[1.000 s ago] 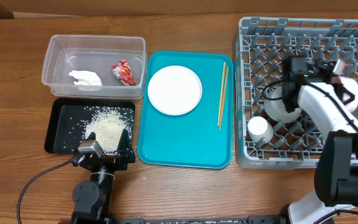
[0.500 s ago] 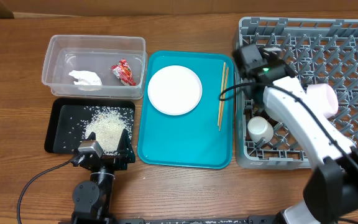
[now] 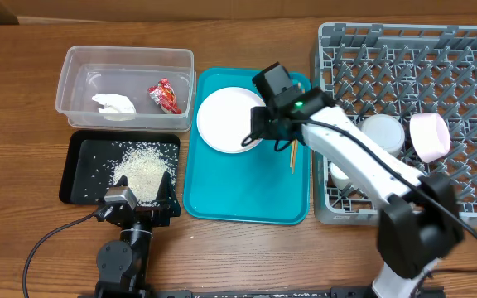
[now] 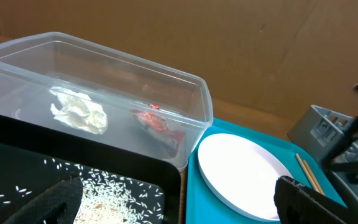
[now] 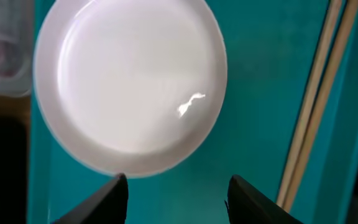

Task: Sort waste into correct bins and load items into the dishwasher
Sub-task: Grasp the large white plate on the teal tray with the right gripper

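- The right gripper is held over the teal tray, its fingers spread apart with nothing between them.
- In the right wrist view the gripper is seen from above the white plate; the plate's rim lies just ahead of the left finger, and bare tray shows in the gap.
- The chopsticks are laid side by side on the tray, to the right of the plate and beside the right finger.
- The left gripper is parked at the near edge of the black tray, with its fingers wide apart and empty; the rice is heaped in that tray.
- The tissue and the red wrapper are seen inside the clear tub.
- A white bowl and a pink bowl are stood in the dish rack, with the cup partly hidden by the arm.
- Compared with half a second ago, the right gripper has been carried from the rack's left edge to the plate; the left arm is unchanged.
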`<state>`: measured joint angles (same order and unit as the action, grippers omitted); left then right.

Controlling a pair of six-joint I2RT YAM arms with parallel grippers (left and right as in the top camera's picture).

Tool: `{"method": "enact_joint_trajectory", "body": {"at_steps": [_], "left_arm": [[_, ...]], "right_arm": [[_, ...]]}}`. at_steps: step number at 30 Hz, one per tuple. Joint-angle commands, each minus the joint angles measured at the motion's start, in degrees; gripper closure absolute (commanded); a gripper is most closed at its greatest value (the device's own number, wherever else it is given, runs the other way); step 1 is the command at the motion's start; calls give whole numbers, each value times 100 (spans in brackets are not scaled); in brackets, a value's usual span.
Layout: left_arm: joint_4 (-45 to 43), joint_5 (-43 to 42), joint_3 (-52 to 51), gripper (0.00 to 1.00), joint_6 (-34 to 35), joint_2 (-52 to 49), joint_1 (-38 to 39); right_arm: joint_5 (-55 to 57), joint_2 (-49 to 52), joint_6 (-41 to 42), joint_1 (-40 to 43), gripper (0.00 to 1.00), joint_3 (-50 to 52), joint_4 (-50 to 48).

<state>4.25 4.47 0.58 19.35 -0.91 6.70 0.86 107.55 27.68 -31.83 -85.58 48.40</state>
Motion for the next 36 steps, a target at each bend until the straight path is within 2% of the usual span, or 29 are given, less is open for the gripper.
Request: {"method": "enact_joint_trajectory", "body": {"at_steps": [1, 3, 5, 8, 10, 18, 23, 27, 33, 36], "left_arm": [[-22, -50, -31, 0, 37, 66, -33], [-22, -50, -31, 0, 37, 66, -33], [-22, -48, -31, 0, 37, 66, -33], [-22, -48, -31, 0, 37, 66, -35], [-22, -50, -31, 0, 37, 66, -33], [-24, -48, -31, 0, 37, 66, -35], [-22, -48, -31, 0, 37, 66, -33], [-22, -48, -31, 0, 37, 66, -35], [-22, -48, -31, 0, 37, 66, -33], [-22, -50, -31, 0, 37, 66, -35]], "right_arm": [[254, 505, 560, 116, 46, 2, -372], [249, 728, 562, 122, 46, 2, -584], [254, 984, 669, 122, 59, 2, -704], [249, 1174, 717, 120, 66, 2, -675], [249, 1252, 713, 118, 77, 2, -531], [363, 1246, 706, 118, 96, 2, -42], [428, 728, 658, 133, 96, -2, 98], [750, -238, 485, 138, 96, -4, 131], [2354, -1740, 442, 389, 96, -4, 361], [3429, -2256, -181, 697, 96, -4, 358]]}}
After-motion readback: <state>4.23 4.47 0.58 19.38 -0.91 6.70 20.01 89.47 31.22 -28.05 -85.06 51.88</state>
